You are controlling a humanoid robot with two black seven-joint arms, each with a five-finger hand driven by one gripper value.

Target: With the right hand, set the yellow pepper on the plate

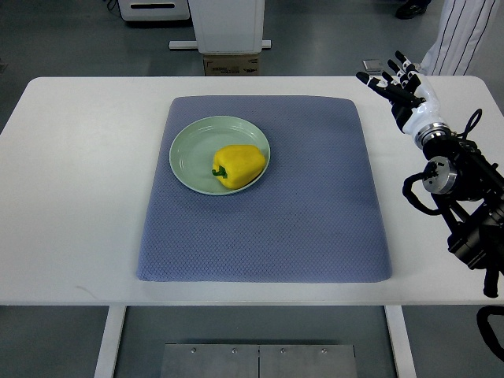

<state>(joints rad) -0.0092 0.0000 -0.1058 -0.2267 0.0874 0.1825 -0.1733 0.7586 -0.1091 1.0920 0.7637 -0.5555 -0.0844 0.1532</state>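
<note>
A yellow pepper (238, 165) with a green stem lies on its side on the right part of a pale green plate (193, 150). The plate sits on the left half of a blue-grey mat (315, 205). My right hand (398, 83) is far from them, above the table's back right corner, fingers spread and holding nothing. Its arm (461, 189) runs down the right edge. My left arm does not show.
The white table (71, 197) carries only the mat. A person's striped sleeve or garment (461, 35) shows at the top right, just behind my right hand. A white pedestal and a cardboard box (231, 63) stand beyond the table's far edge.
</note>
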